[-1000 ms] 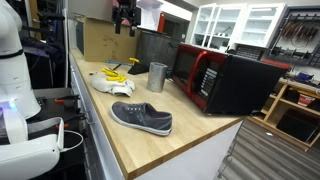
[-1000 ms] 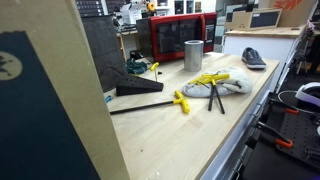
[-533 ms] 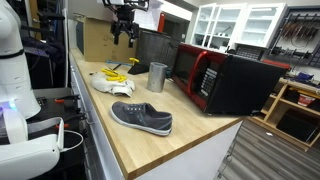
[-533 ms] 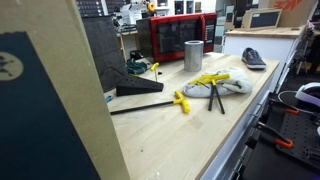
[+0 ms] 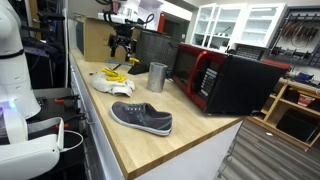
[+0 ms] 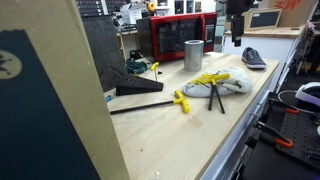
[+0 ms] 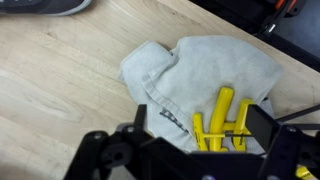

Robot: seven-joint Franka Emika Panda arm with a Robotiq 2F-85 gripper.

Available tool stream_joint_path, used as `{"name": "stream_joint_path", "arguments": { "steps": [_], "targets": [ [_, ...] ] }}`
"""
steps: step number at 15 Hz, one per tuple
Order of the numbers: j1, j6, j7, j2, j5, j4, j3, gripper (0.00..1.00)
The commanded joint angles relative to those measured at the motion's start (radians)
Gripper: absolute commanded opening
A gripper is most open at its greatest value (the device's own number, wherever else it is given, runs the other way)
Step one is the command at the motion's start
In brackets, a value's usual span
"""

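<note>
My gripper (image 5: 122, 45) (image 6: 236, 28) hangs open in the air above a crumpled grey cloth (image 5: 108, 84) (image 6: 228, 85) (image 7: 195, 70) on the wooden counter. Yellow-handled tools (image 5: 115, 72) (image 6: 207, 79) (image 7: 222, 118) lie on the cloth. In the wrist view the yellow handles sit between my two dark fingers (image 7: 262, 122), well below them; the gripper (image 7: 203, 128) holds nothing. Another yellow-handled tool (image 6: 182, 101) lies on the bare wood beside the cloth.
A grey shoe (image 5: 142, 118) (image 6: 253, 58) lies near the counter's end. A metal cup (image 5: 157, 77) (image 6: 193, 54) stands by a red and black microwave (image 5: 225, 82) (image 6: 178, 36). A dark wedge and rod (image 6: 135, 92) lie near the cloth. A cardboard box (image 5: 95, 38) stands behind.
The gripper has come down from the top of the picture toward the cloth and has entered the exterior view that did not show it before. Its jaws stay open.
</note>
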Motion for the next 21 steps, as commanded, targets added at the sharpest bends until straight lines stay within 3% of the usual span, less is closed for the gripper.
{"name": "stream_joint_path", "arguments": {
  "steps": [1,13,21],
  "targets": [
    [-0.012,0.051,-0.033,0.043,-0.011,-0.019,0.002,1.00],
    [-0.017,0.146,-0.023,0.219,-0.027,-0.009,0.026,1.00],
    [-0.021,0.153,0.011,0.230,-0.025,-0.017,0.039,1.00]
  ]
}}
